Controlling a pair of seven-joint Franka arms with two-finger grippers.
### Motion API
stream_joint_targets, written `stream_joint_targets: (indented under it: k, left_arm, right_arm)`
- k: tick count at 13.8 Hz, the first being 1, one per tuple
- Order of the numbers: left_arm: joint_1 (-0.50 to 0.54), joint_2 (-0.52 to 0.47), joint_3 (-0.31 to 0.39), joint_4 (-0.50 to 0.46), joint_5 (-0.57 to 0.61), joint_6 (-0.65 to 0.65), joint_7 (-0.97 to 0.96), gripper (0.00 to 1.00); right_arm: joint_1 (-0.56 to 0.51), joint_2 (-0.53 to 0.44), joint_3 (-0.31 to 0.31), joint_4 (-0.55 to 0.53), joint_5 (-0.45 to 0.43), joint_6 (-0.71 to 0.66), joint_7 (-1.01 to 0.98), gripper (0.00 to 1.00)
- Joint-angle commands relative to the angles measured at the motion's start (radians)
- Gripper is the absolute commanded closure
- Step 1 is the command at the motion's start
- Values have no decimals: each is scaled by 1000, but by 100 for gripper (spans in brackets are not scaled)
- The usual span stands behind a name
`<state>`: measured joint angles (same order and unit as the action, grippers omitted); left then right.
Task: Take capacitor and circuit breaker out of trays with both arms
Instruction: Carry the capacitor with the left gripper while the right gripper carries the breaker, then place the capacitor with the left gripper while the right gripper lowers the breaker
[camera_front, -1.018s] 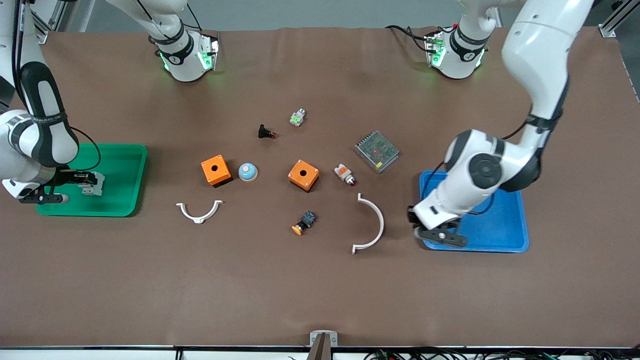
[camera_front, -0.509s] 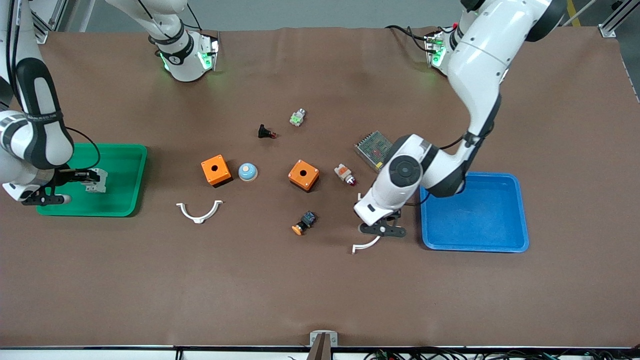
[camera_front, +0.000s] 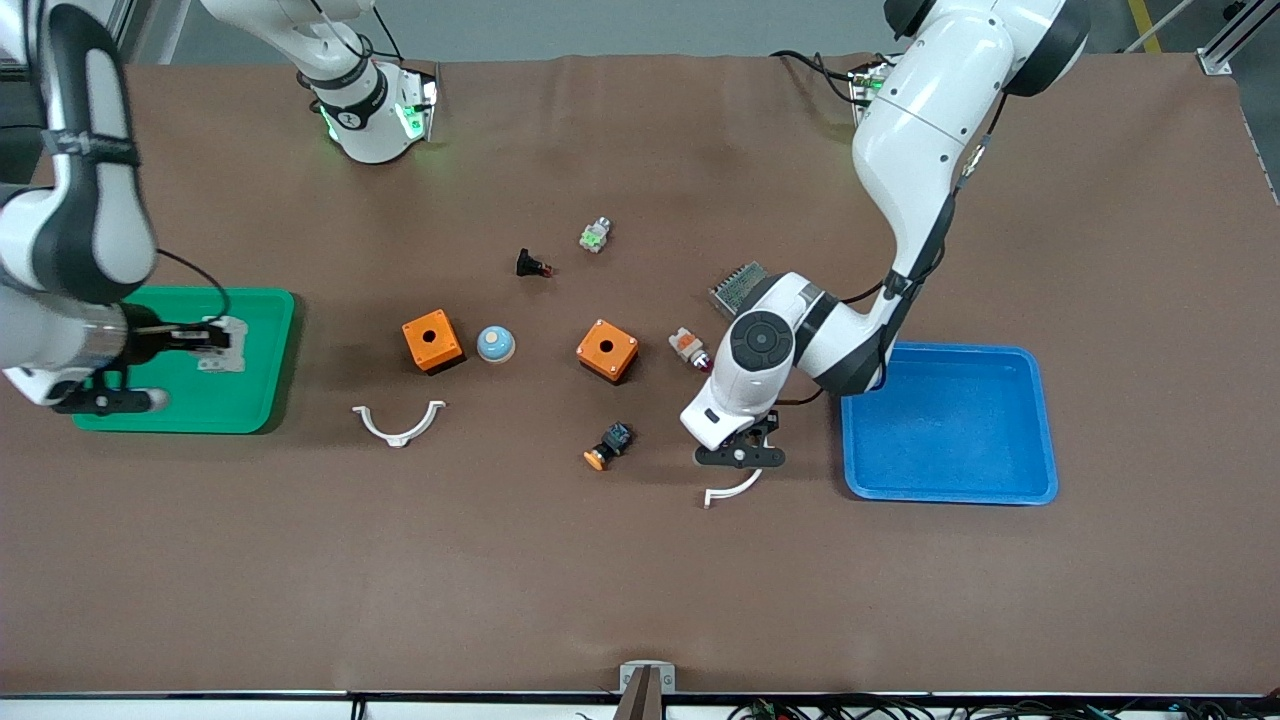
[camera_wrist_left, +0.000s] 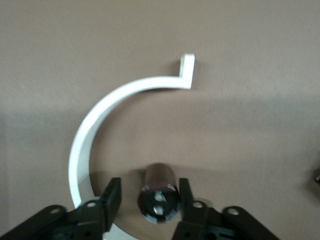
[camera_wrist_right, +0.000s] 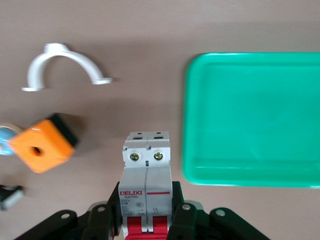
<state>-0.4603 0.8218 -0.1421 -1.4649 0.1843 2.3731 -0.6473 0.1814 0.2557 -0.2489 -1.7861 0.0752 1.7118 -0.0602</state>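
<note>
My left gripper (camera_front: 742, 456) is low over the large white curved clip (camera_front: 728, 492). In the left wrist view the capacitor (camera_wrist_left: 159, 192), dark with two small silver terminals on top, stands upright between its fingers (camera_wrist_left: 150, 200). One finger touches it and bare table shows at the other. The front view hides the capacitor under that hand. My right gripper (camera_front: 205, 340) is shut on the light grey breaker (camera_front: 225, 343). It holds the breaker high at the green tray's (camera_front: 255, 400) edge toward the table's middle. The right wrist view shows the breaker (camera_wrist_right: 146, 165) with its red levers in the jaws (camera_wrist_right: 146, 210).
The blue tray (camera_front: 950, 420) lies beside the left hand. Two orange boxes (camera_front: 432, 341) (camera_front: 607, 350), a blue-domed button (camera_front: 495, 344), an orange-capped button (camera_front: 607, 445), a white-orange part (camera_front: 690, 349), a metal grille unit (camera_front: 738, 285) and a small white clip (camera_front: 398, 424) lie mid-table.
My left arm swung from over the blue tray to over the large white clip. My right gripper rose and carried the breaker toward the green tray's edge nearest the table's middle.
</note>
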Motion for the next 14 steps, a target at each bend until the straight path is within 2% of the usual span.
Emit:
stream_joint_targets:
  k: [1,4,6,10,14]
  left_arm:
    - [8,-53,21,43,23,-101,-12,0]
    - [32,-198,68,43,24,-231,-12,0]
    - [75,-289,69,41,26,-322,-2,0]
    - [178,-453,67,40,26,-507,122,0]
    - [265,-607,59,37,9,-696,309,0]
  right_arm:
    - [204,7,-10,2,26,15,225,74]
    - [399,42,-10,2,118,122,460,74]
    - [484,98,-10,2,158,224,517,74]
    - [541,232,-10,4,239,411,517,74]
    - [543,330,-10,57,244,446,516,74]
